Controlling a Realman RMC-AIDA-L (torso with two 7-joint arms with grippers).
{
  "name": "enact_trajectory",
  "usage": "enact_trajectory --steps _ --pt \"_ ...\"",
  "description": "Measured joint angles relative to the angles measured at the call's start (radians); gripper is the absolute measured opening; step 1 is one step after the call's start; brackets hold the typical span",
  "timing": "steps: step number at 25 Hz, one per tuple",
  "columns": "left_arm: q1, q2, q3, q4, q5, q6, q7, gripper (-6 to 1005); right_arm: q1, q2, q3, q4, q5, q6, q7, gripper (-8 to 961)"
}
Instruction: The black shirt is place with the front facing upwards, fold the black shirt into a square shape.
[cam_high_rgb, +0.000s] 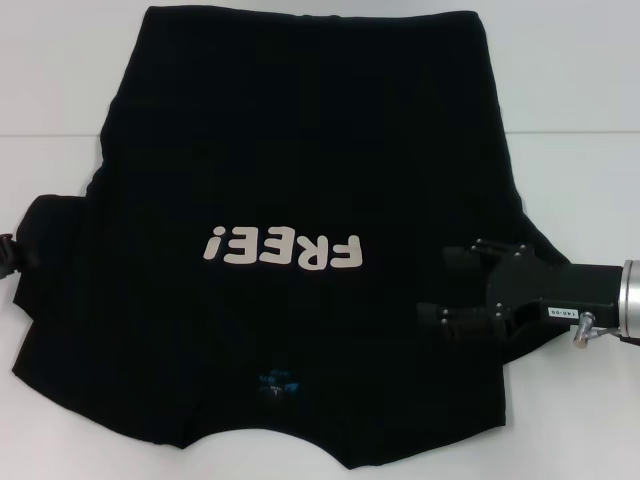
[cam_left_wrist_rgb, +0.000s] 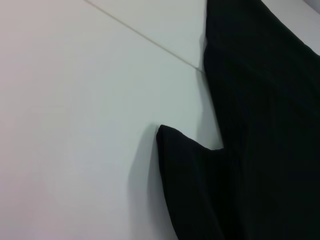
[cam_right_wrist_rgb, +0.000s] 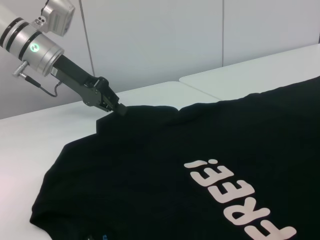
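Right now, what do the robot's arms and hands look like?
The right hand is matte black with two blocky fingers, a white label strip and a silver wrist ring. The left hand is black too, on a silver cuff with a green light and thin cable.

a bare lab or test room is showing here: plain white tables (cam_high_rgb: 570, 70) pushed together with a seam running between them, and blank pale wall panels (cam_right_wrist_rgb: 150, 40) standing behind, without any household furnishing.
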Motion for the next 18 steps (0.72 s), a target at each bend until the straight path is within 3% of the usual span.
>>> enact_trajectory --steps 3,9,18 --pt "0.004 0.0 -0.001 0.004 0.001 0.0 -0.002 109 -0.001 0.0 0.003 0.0 0.0 0.0 0.0 944" --pt "0.016 0.006 -0.009 0.037 0.002 -0.024 -0.006 2 -0.009 0.0 0.006 0.0 0.004 0.0 0.0 944" --pt "0.016 0.025 -0.009 0.094 0.006 -0.035 -0.007 6 -0.022 -0.001 0.008 0.0 0.005 0.0 0.0 944"
